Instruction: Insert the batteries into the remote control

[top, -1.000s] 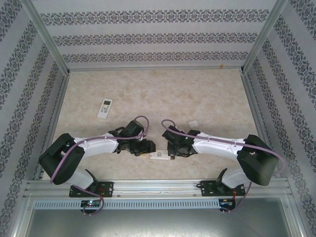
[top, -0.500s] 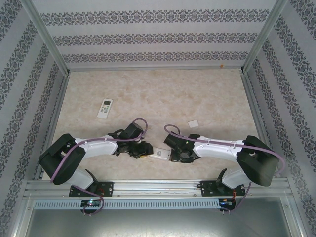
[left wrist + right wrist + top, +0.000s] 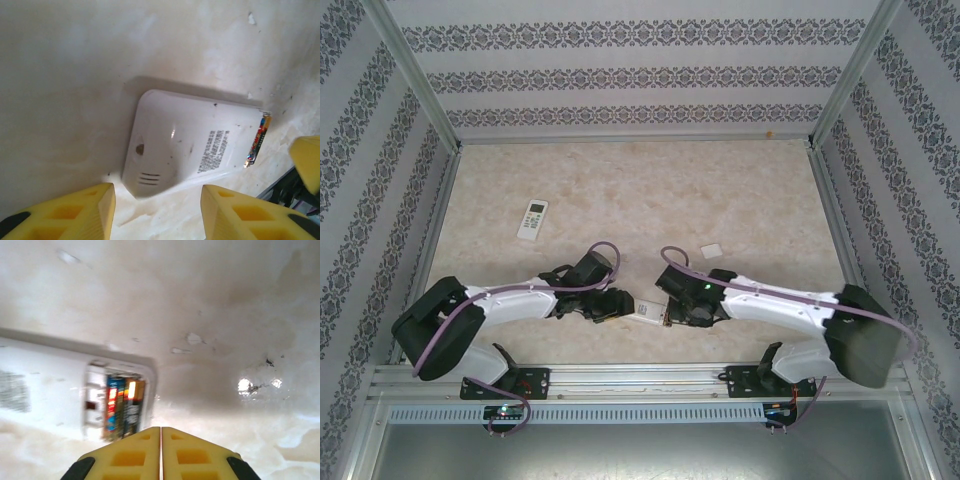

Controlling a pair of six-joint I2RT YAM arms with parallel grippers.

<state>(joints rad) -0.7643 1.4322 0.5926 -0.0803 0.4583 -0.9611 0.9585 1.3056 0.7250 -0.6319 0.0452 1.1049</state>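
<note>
Tabletop [image 3: 720, 190] | remote [image 3: 642, 313] near front edge, between left pincer [image 3: 157, 210] and right pincer [image 3: 161, 450]

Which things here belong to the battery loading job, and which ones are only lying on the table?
Belong to the job:
- face-down white remote, between the two arms
- batteries in its open compartment

Only lying about:
- second remote, apart on the left
- small white flat piece, perhaps a battery cover, lying apart
</note>
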